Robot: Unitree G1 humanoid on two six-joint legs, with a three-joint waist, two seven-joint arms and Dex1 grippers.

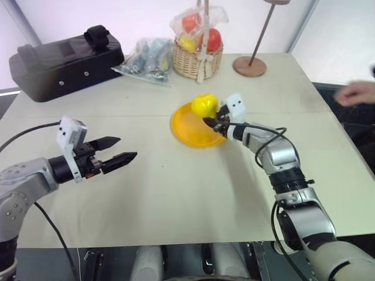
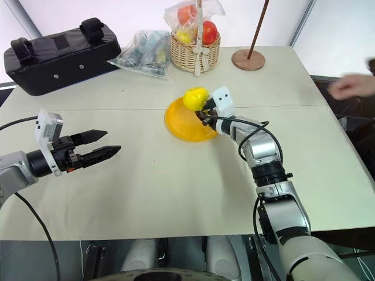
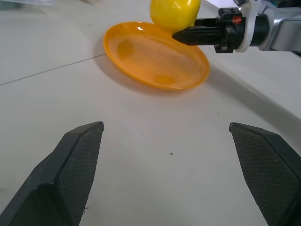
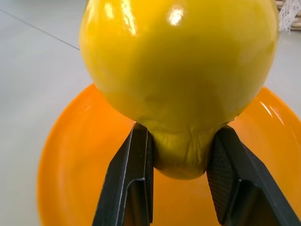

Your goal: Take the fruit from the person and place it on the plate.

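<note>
We hold the smooth bright yellow lemon-like fruit [image 1: 204,105] by its nub, right end effector [image 1: 211,122] clenched on it, over the glossy yellow-orange plate [image 1: 190,133] at frame centre; next, lower and release, the left end effector [image 1: 122,150] gaping empty.

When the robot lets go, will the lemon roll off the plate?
It might. The lemon looks round and glossy, so it could roll or slip. The right gripper pinches only its small nub. The plate is shallow, though its raised rim may stop it.
</note>
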